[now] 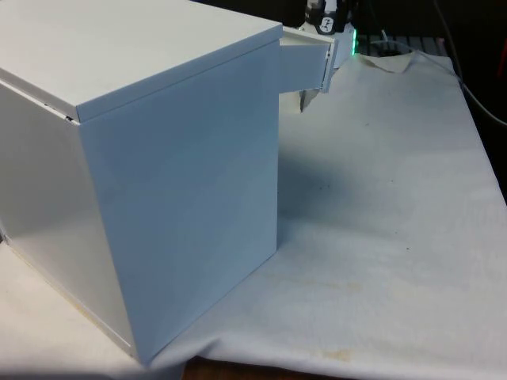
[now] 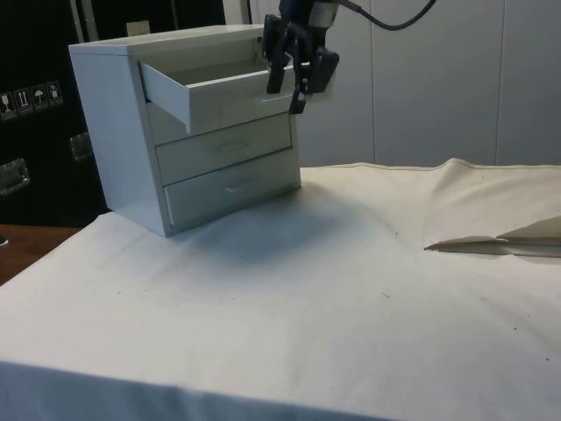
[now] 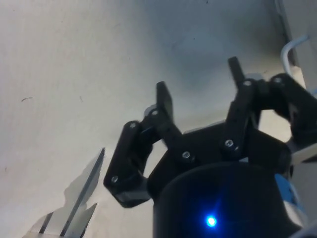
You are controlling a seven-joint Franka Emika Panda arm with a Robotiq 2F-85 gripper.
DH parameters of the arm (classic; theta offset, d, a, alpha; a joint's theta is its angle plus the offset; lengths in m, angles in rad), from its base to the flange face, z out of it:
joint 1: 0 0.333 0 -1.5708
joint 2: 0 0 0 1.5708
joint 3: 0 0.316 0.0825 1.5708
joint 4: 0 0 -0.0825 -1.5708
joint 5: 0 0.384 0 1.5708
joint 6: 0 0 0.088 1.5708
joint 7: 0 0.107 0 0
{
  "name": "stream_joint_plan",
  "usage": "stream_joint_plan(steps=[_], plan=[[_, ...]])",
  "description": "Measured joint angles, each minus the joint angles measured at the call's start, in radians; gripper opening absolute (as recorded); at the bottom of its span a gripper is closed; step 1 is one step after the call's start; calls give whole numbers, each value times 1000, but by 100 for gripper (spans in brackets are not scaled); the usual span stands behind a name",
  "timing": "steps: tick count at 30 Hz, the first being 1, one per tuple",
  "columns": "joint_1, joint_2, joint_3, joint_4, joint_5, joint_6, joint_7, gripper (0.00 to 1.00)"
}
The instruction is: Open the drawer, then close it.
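Chest [image 2: 188,132] stands on the cloth [image 2: 351,289]. Its top drawer [image 2: 219,92] is pulled out; the two lower ones are shut. Gripper [image 2: 294,83] hangs at the open drawer's front, by the handle. Jaws spread wide, holding nothing.

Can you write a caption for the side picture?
Gripper open at the front of the pulled-out top drawer of a white chest.

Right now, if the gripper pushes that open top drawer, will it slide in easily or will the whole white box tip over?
The pulled-out top drawer of the white chest of drawers looks empty, so it probably slides in lightly. The chest is boxy with a broad base flat on the white cloth, so tipping seems unlikely. It might scoot slightly, since cloth can slip. The open black gripper is at the drawer's front.
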Motion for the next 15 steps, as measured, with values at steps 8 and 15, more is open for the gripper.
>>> stream_joint_plan(steps=[8, 15], plan=[[0, 0, 0, 1, 0, 0, -1, 14], [-6, 0, -20, 2, -2, -3, -22, 0]])
